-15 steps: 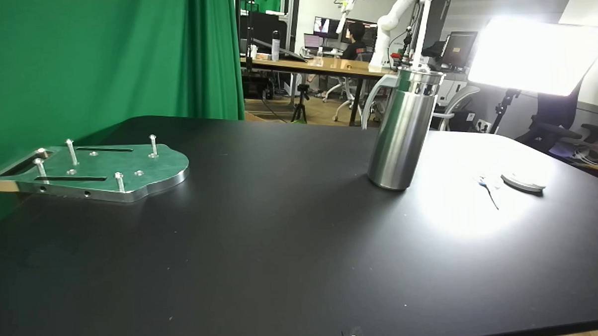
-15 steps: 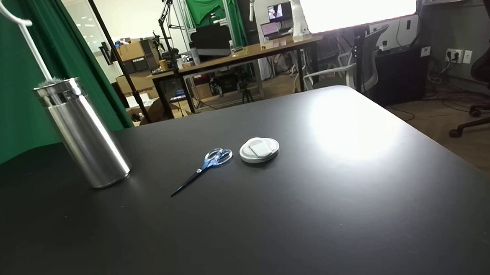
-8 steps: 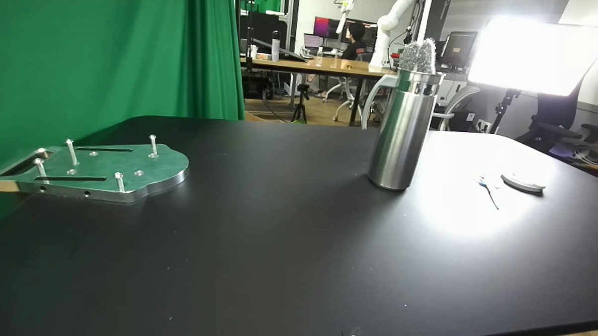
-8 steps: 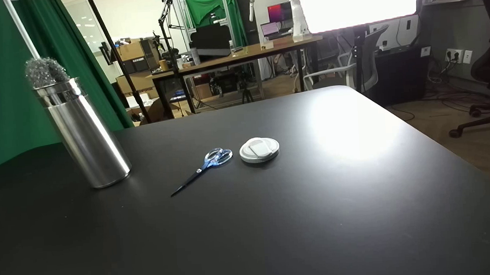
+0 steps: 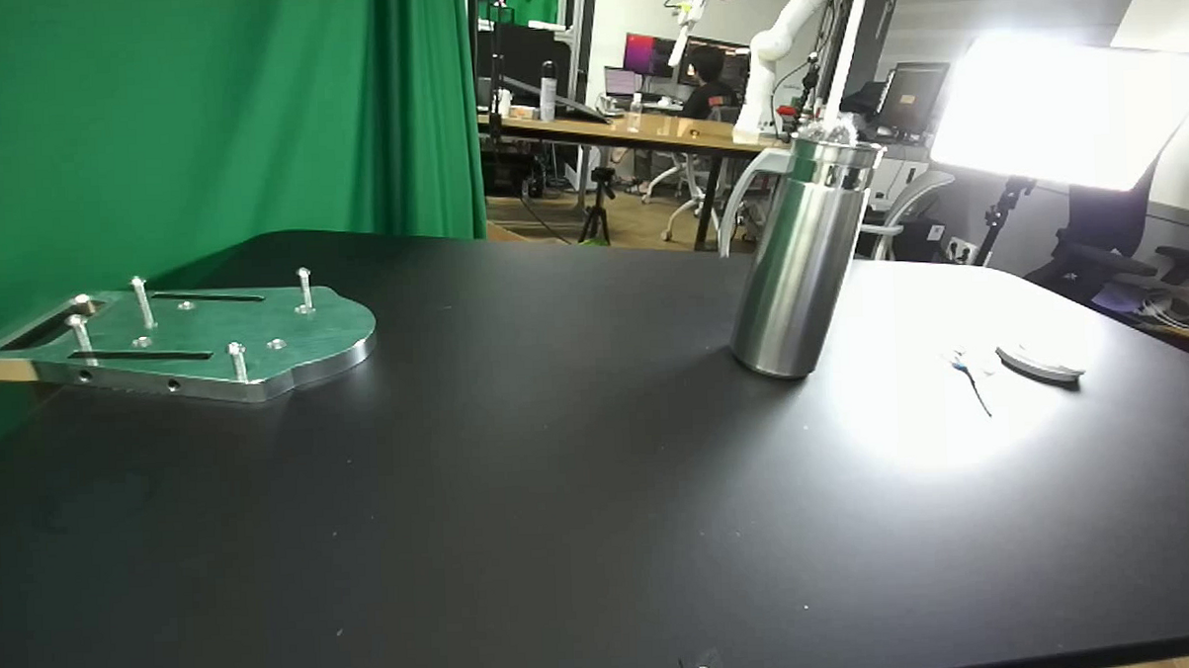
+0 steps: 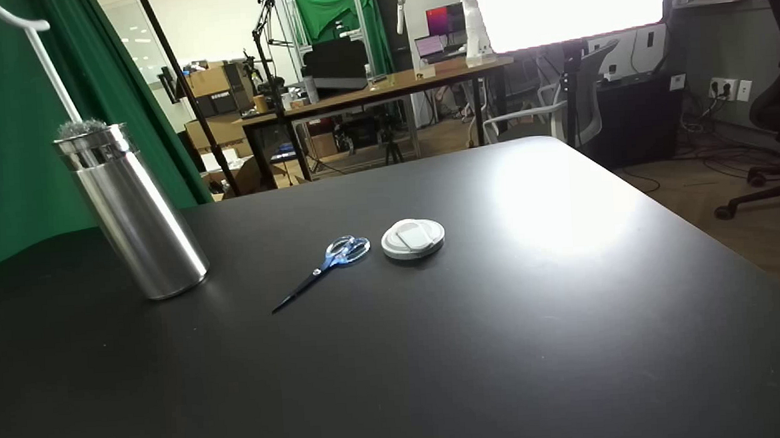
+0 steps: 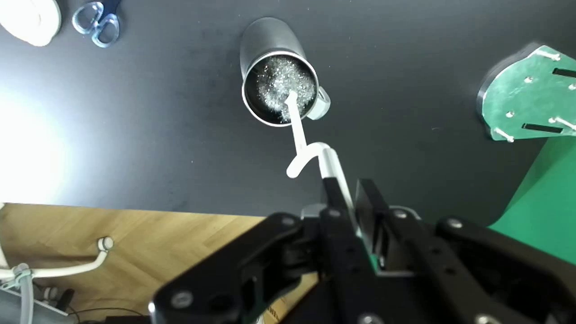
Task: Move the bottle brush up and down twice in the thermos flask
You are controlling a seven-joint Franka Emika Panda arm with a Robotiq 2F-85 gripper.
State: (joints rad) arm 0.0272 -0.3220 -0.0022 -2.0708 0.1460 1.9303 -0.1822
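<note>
The bottle brush has a white rod with a curved hook at its upper part (image 5: 849, 48) and grey bristles at its lower end; it also shows in an exterior view (image 6: 52, 73) and in the wrist view (image 7: 297, 128). The steel thermos flask (image 5: 805, 267) stands on the table, also seen in an exterior view (image 6: 139, 219) and the wrist view (image 7: 270, 38). The bristles sit in its mouth, with only their tops above the rim. My gripper (image 7: 348, 193) is shut on the white handle beyond the hook. It is out of view in both exterior views.
Scissors (image 6: 326, 266) and a round white lid (image 6: 413, 239) lie on the black table (image 5: 462, 497) near the flask. A green plate with upright pegs (image 5: 209, 333) is on the flask's other side. A pale handle (image 7: 320, 105) sticks out from the flask.
The brush first rose until its bristles stood well above the flask's rim. It has since come down, and most of the bristles are inside again. The flask has not moved.
</note>
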